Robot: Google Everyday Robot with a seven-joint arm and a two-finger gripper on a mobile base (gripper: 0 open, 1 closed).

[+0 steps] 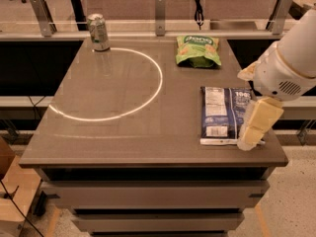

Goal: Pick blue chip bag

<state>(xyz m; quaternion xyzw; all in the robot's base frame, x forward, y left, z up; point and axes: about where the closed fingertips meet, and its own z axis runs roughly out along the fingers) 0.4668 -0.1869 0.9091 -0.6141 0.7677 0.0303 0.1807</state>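
The blue chip bag (222, 113) lies flat near the table's right front edge, dark navy with white label panels and a white sealed edge. My gripper (254, 127) hangs from the white arm at the right. Its cream fingers point down over the bag's right front corner and cover part of it. A smaller green snack bag (197, 51) lies further back on the table.
A soda can (98, 31) stands at the table's back left corner. A bright ring of light (148, 98) marks the grey table top (123, 132). Metal posts and a rail run behind the table. A cardboard box sits on the floor at the left.
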